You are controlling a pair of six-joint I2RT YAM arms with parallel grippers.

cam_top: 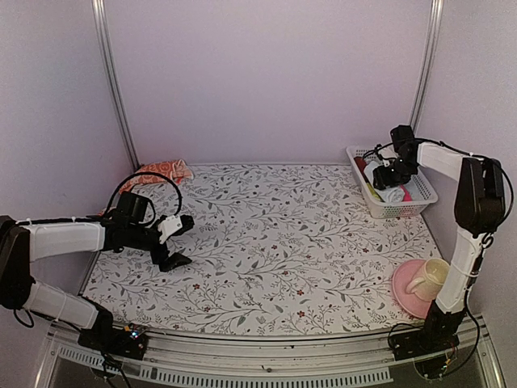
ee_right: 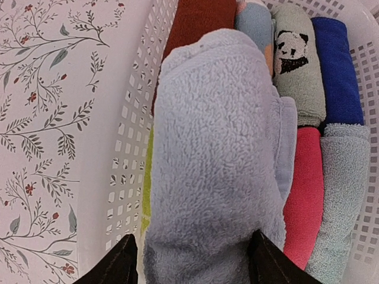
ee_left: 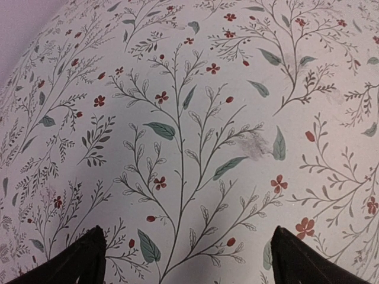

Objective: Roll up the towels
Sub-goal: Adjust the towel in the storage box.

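The light blue towel (ee_right: 219,148) lies rolled up in the white basket (ee_right: 127,136), on top of other rolled cloths. My right gripper (ee_right: 192,260) straddles its near end, jaws open: the right finger (ee_right: 269,260) touches the fleece and the left finger (ee_right: 115,266) stands a little off it. In the top view this gripper (cam_top: 386,176) hangs over the basket (cam_top: 420,202) at the back right. The orange-red towel (cam_top: 166,170) lies crumpled at the back left by the wall. My left gripper (cam_top: 182,241) hovers wide open over the bare flowered tablecloth (ee_left: 177,118), holding nothing.
Several rolled cloths fill the basket: a grey one with a panda print (ee_right: 296,65), a dark blue one (ee_right: 337,65), a pink one (ee_right: 305,189), a pale teal one (ee_right: 343,189). A pink plate (cam_top: 404,287) bearing a cream cup (cam_top: 428,279) stands at the front right.
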